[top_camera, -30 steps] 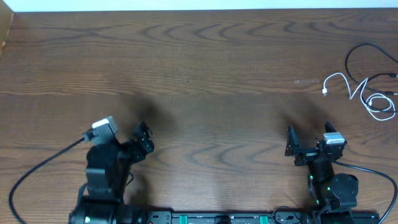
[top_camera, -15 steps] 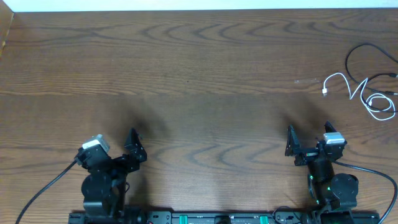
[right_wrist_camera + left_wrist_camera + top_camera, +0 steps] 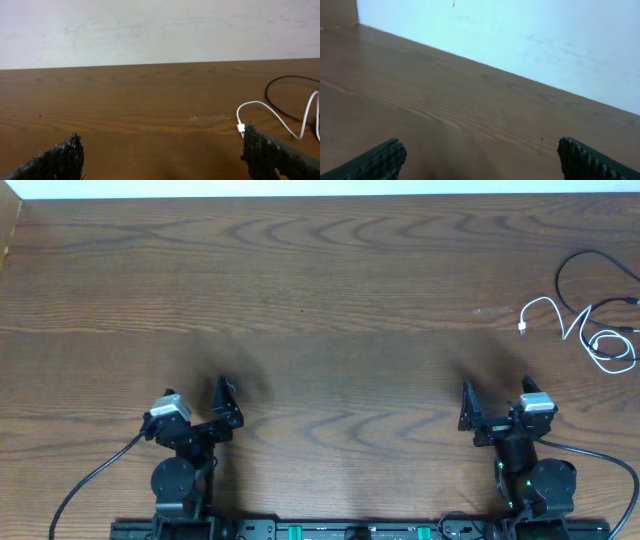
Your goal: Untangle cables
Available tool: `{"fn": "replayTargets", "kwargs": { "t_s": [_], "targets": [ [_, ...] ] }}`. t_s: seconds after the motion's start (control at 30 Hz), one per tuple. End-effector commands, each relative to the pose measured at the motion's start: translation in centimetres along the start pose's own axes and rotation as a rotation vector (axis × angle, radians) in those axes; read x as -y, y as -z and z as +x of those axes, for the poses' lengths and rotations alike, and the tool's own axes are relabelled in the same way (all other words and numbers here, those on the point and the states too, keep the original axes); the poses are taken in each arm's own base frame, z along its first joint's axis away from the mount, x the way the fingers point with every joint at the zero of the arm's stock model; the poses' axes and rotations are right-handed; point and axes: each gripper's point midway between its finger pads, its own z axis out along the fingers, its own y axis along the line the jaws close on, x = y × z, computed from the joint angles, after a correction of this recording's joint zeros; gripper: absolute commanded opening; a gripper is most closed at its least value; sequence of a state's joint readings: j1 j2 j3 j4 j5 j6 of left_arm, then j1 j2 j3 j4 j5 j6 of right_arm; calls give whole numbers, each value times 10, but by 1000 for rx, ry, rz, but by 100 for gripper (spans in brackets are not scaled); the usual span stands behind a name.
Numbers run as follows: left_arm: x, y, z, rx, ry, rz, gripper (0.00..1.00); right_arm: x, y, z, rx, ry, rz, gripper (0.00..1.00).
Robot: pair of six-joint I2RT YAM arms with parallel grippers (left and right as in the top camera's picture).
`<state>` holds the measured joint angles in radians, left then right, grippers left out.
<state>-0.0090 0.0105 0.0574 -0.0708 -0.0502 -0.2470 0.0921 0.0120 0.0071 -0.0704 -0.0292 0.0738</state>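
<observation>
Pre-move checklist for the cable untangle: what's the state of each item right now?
1. Left gripper open and empty: ok.
2. Right gripper open and empty: ok.
3. Cables located: ok; the white cable and black cable lie at the far right of the table, nearer the right gripper.
4. Cables apart: not ok; they cross near the right edge.
5. Whole tangle in view: cannot tell; the overhead view cuts it off at the right edge.
6. Left wrist view shows cables: not ok; only table and wall.
</observation>
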Motion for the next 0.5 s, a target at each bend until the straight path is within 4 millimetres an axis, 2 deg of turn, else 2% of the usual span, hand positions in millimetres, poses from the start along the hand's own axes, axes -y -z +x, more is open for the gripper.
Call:
{"fn": "replayTargets", "kwargs": {
  "t_s": [0.0,0.23,0.3,0.47],
  "targets": [
    [1,-3,7,13,-65,20,98,0,0,1,0,12,-1,99],
    [-3,-4,16,-15,-268,9,98,0,0,1,0,12,0,99],
    [-4,-4,24,-50,-274,11,98,0,0,1,0,12,-1,99],
    [-1,-4,25,-53,-273,27,98,0,0,1,0,12,-1,99]
  ]
}}
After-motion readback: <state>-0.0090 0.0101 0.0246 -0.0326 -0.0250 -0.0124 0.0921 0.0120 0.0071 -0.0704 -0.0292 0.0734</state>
